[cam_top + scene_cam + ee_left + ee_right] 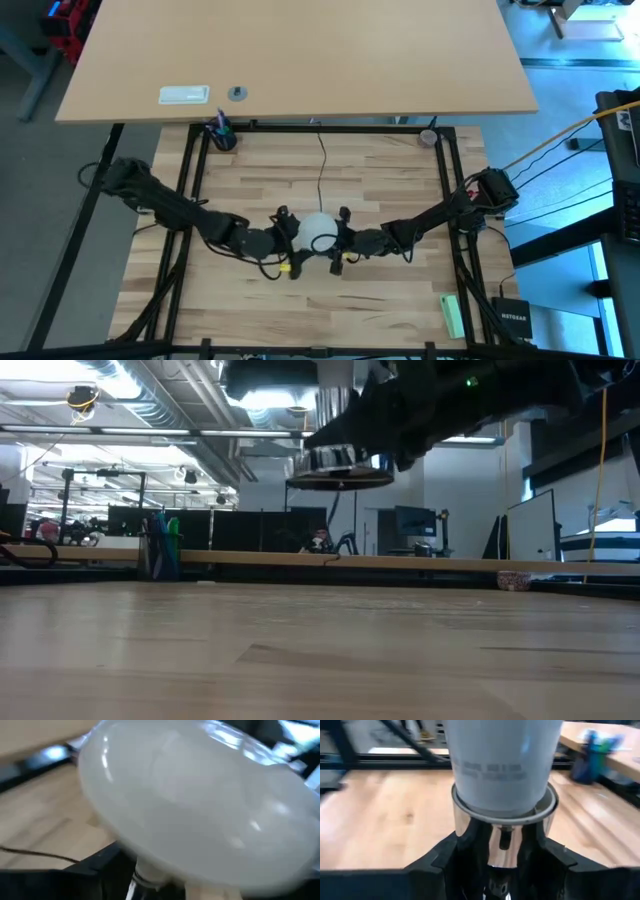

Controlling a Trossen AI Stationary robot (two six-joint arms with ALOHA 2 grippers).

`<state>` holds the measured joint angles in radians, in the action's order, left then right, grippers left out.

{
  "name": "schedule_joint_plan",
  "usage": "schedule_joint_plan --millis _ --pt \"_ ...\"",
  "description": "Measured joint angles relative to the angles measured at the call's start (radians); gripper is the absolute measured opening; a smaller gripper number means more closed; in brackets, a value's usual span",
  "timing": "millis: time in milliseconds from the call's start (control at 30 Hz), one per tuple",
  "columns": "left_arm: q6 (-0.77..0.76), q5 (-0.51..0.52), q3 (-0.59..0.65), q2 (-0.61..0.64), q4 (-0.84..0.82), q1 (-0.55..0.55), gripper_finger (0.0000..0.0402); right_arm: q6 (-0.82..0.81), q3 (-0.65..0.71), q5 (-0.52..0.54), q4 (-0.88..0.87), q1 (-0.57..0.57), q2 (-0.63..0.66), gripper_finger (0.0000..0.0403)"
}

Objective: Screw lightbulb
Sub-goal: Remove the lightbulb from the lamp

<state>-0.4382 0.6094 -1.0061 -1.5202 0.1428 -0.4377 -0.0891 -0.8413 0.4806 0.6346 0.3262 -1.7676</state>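
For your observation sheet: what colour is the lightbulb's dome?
Frosted white lightbulb, clearest in the left wrist view.

Frosted white lightbulb (318,229), neck seated in silver socket (502,827), raised above table

We are looking at the lightbulb (200,805), whose frosted white dome is showing a smooth, milky finish with small glossy glints. Its neck (502,765) is looking like matt white plastic with faint grey print. Just below the lightbulb, the socket (502,840) is gleaming as polished, mirror-bright metal. The right gripper (502,862) around the socket is appearing as matt black plastic. Beneath the lightbulb, the table (300,180) is showing pale wood in jointed strips, smooth with a soft sheen. Beyond the lightbulb, a thin black cord (322,165) is lying dull on that wood.
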Motion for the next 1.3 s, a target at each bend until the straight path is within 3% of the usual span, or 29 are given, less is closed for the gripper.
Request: schedule_joint_plan --millis 167,333,433,767,900,1100,1300 --pt "0.129 -0.131 0.000 0.057 -0.066 0.000 0.0281 0.015 0.002 -0.183 0.110 -0.004 0.000 0.0176" --pt "0.279 -0.348 0.000 0.057 0.037 0.047 0.0272 0.009 0.001 -0.374 0.210 -0.007 0.000 0.0176" --pt "0.345 -0.423 0.000 0.054 0.098 0.073 0.0265 0.008 0.000 -0.449 0.236 -0.008 0.000 0.0176" --pt "0.324 -0.832 0.000 -0.006 0.226 0.189 0.0240 0.008 -0.016 -0.527 0.232 -0.007 -0.001 0.0176" --pt "0.296 -0.941 0.000 -0.042 0.282 0.206 0.0220 0.008 -0.016 -0.534 0.227 -0.006 -0.001 0.0176" --pt "0.297 -0.945 0.000 -0.043 0.282 0.207 0.0137 0.008 -0.018 -0.535 0.227 -0.005 -0.002 0.0176" --pt "0.278 -0.773 -0.002 -0.040 0.159 0.186 0.0132 0.007 -0.014 -0.407 0.155 -0.004 -0.003 0.0176"
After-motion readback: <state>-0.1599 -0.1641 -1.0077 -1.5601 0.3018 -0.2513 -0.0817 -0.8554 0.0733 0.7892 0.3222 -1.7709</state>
